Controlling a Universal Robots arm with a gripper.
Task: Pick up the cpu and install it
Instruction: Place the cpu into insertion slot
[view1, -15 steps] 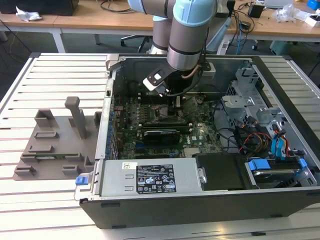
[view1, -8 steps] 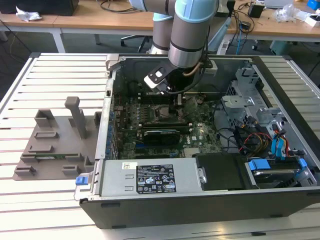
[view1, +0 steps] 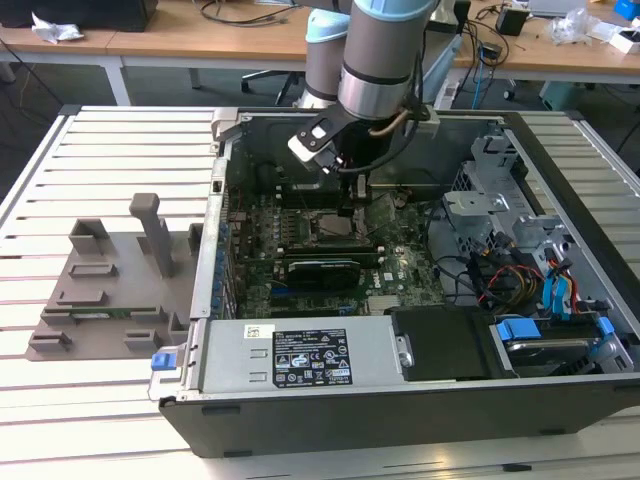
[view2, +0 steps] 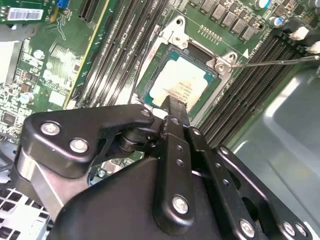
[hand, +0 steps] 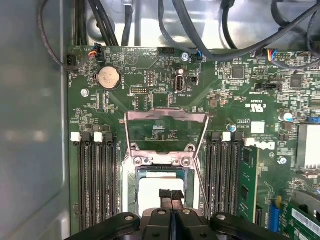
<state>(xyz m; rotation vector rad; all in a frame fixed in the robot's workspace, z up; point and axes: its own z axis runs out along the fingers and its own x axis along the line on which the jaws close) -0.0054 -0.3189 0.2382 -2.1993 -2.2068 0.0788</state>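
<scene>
Just above cpu (view2: 181, 84), closed gripper (hand: 171, 193)

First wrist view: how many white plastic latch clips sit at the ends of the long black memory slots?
4. Two white plastic latch clips cap the slot bank beside the grey case wall; two cap the bank across the silver socket frame. The black gripper may hide others.

Bright, even light, soft shadows, mild glare.
</scene>
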